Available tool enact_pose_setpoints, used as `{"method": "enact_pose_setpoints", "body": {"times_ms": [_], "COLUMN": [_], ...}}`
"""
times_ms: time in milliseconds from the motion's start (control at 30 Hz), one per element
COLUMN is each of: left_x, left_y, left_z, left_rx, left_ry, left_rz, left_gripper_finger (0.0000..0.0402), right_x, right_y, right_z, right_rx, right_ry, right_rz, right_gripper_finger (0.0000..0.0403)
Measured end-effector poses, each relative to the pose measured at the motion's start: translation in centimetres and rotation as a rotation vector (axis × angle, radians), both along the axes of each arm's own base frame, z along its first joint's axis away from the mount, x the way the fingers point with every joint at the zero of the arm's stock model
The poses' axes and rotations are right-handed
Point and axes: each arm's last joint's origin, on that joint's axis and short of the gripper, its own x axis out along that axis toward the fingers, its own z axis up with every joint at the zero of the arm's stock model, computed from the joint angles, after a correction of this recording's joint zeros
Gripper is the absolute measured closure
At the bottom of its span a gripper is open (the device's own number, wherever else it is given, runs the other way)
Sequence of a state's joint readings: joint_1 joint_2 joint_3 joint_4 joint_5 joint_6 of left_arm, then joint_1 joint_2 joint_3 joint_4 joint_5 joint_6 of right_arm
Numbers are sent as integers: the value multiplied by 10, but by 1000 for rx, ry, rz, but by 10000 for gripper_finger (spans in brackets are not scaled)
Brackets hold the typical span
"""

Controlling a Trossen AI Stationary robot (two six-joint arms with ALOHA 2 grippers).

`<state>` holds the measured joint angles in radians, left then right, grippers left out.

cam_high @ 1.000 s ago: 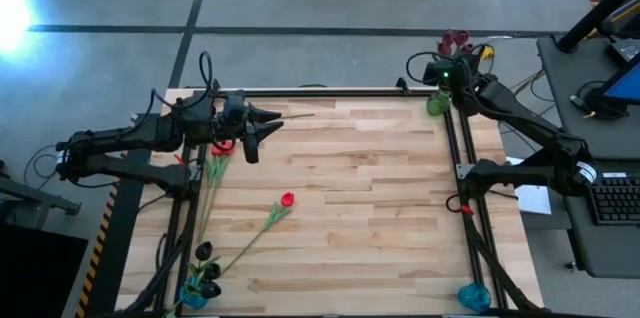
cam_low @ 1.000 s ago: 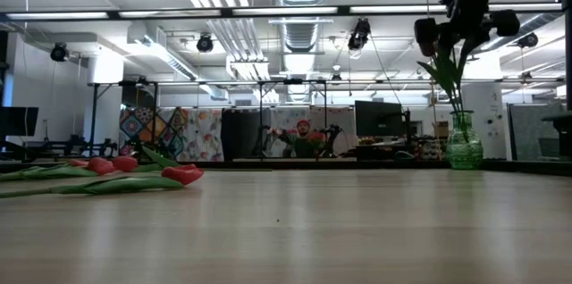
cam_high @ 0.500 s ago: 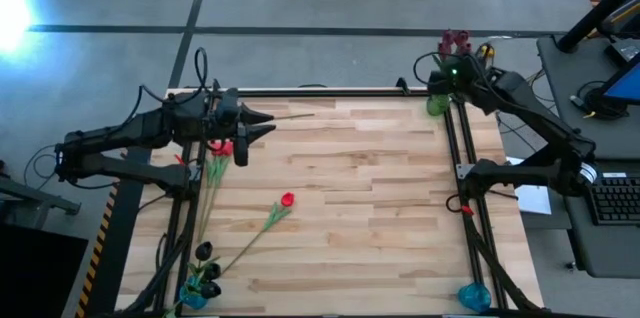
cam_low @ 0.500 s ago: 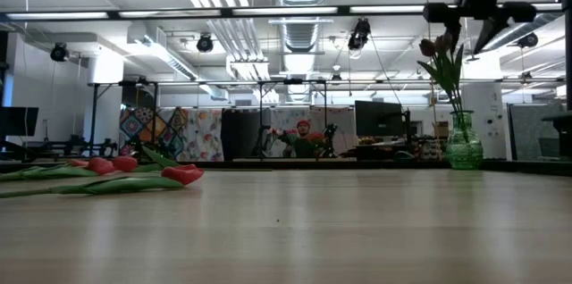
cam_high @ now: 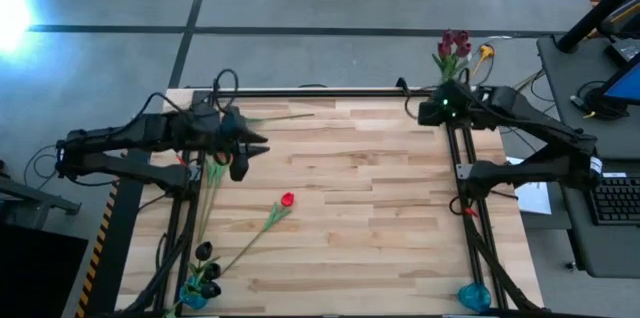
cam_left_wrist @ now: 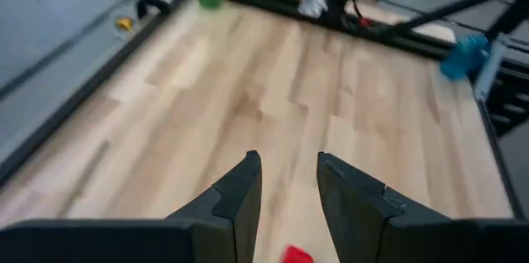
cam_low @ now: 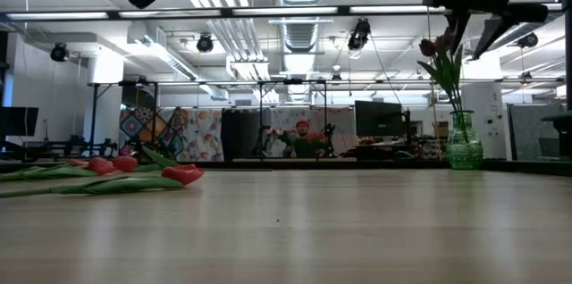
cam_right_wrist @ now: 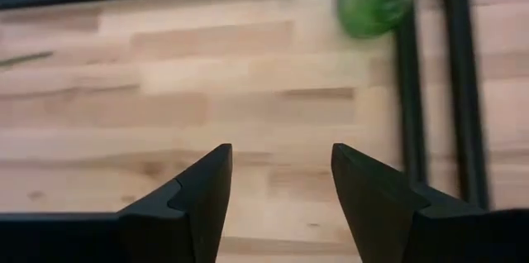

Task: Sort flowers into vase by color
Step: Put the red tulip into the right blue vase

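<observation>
Nearest the front edge, dark tulips [cam_high: 205, 270] stand in a blue vase [cam_high: 192, 296]. Farther in, a single red tulip [cam_high: 287, 199] lies flat, its stem running diagonally toward that vase. Beyond it, the left gripper [cam_high: 240, 153] hovers above more red tulips [cam_high: 216, 163] at the table's left side, jaws apart and empty, the closer arm to the lone bloom. At the far right corner, the right gripper [cam_right_wrist: 281, 193], also parted, hangs beside the green vase [cam_low: 463, 147] of maroon tulips [cam_high: 454, 44].

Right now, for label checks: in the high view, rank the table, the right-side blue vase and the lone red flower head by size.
Largest: table.
Then: blue vase.
Smallest: red flower head.
</observation>
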<state>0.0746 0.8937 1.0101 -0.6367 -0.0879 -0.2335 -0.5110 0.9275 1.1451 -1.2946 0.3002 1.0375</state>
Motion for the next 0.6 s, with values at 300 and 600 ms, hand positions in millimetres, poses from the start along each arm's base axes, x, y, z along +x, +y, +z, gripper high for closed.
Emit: {"method": "enact_pose_setpoints", "body": {"times_ms": [300, 600], "left_x": [14, 13], "left_y": [-21, -24], "left_z": [-58, -87], "left_rx": [-129, -217], "left_ry": [60, 122], "left_rz": [-39, -5], "left_gripper_finger": [295, 295], "right_x": [49, 92], "right_y": [38, 88], "right_z": [-18, -48], "right_rx": [7, 89], "right_ry": [-123, -53], "right_rz": [181, 300], "right_gripper_finger": [224, 248]}}
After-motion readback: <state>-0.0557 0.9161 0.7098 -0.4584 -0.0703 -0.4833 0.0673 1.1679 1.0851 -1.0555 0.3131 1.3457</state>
